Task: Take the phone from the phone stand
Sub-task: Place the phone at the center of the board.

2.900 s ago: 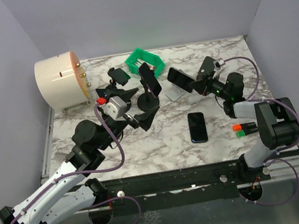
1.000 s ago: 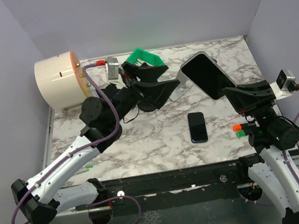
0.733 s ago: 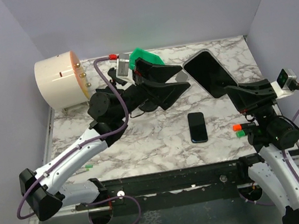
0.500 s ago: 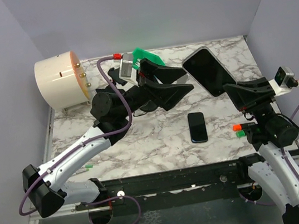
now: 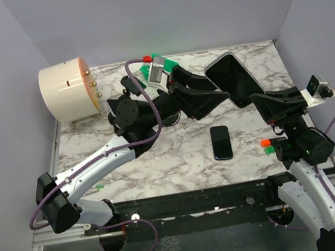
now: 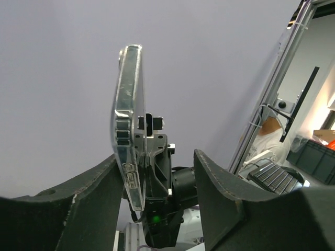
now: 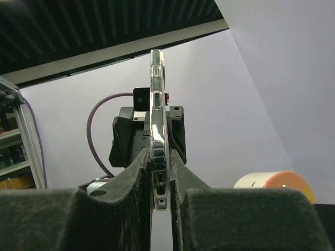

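Note:
A black phone in a clear case hangs in the air over the right back of the table. My right gripper is shut on its lower end, and in the right wrist view the phone stands edge-on, pinched between both pads of that gripper. My left gripper reaches in from the left, open around the phone's other end. In the left wrist view the phone lies close to the left finger of the gripper, with a wide gap to the right finger. The phone stand is hidden behind the left arm.
A second black phone lies flat on the marble table. A white cylinder stands at the back left. A green basket shows behind the left wrist. Orange and green markers lie by the right arm.
My left arm has swung right, up to the raised phone, and its jaws have narrowed around it. The right gripper has kept the phone almost still in the air.

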### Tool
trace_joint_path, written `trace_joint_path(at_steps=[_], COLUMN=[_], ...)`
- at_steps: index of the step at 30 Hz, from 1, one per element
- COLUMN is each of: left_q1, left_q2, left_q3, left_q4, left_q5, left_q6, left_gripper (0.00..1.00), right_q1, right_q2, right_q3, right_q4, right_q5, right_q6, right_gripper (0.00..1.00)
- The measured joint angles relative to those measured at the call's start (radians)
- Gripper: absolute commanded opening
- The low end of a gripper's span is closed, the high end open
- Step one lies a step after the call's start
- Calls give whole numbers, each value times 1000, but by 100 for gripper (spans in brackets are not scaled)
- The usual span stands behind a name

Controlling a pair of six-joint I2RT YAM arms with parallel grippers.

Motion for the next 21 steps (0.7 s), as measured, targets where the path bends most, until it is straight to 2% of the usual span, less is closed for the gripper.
trace_joint_path(at_steps=[11, 21], left_q1=[-8, -10], left_q2=[12, 25], left_q3=[13, 19], left_q4=[3, 3], left_q5=[-6, -21], left_q6=[-6, 13], left_gripper=[34, 3], right_q1=[7, 15], right_q2=[-16, -27], right_q3=[-13, -13], right_q4=[0, -2], right_q5=[2, 0], right_q6=[-1, -2], right_gripper=[0, 2])
